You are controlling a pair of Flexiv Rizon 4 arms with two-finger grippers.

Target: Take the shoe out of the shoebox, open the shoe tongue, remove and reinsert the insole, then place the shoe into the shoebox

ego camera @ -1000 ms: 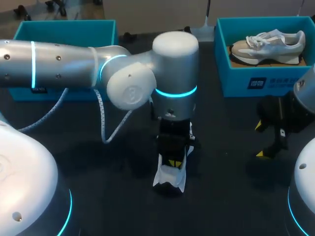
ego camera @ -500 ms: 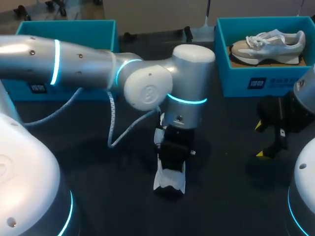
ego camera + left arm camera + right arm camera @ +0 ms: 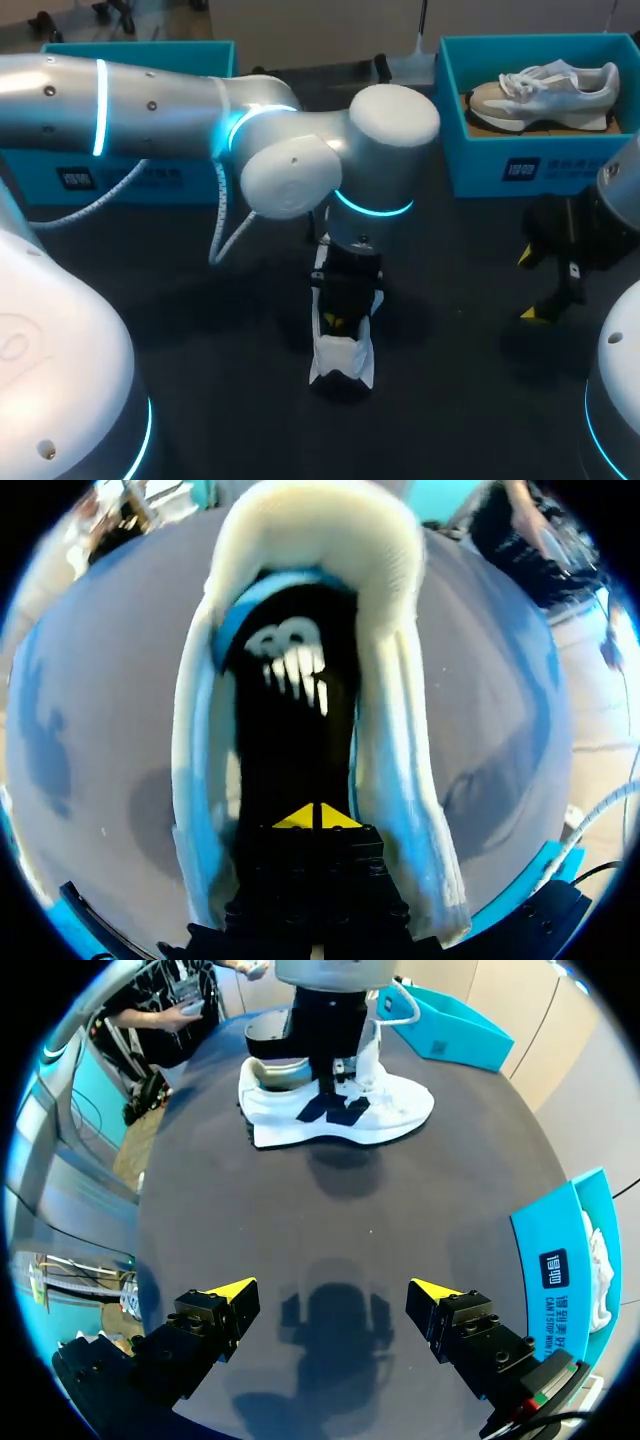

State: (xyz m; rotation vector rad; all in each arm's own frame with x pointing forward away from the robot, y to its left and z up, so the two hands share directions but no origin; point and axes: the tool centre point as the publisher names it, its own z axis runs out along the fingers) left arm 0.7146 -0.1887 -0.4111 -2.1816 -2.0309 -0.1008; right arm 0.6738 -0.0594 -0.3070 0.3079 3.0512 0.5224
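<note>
Dark bench (image 3: pixel 200 330). Left arm (image 3: pixel 150 100) reaches to centre. Teal shoebox (image 3: pixel 480 165) at far right holds a second sneaker (image 3: pixel 545 90). White shoe (image 3: pixel 342 358) sits on bench mid-centre. Left gripper (image 3: pixel 315 818) in its opening, jaws pinched together. Right gripper (image 3: pixel 333 1287) hovers apart, jaws wide. Box label (image 3: pixel 521 169) unreadable.

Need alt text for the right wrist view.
The right hand hangs open over the dark table, holding nothing. Ahead, a white sneaker stands upright with the left hand down at its opening; a teal shoebox sits beside the right hand.
</note>
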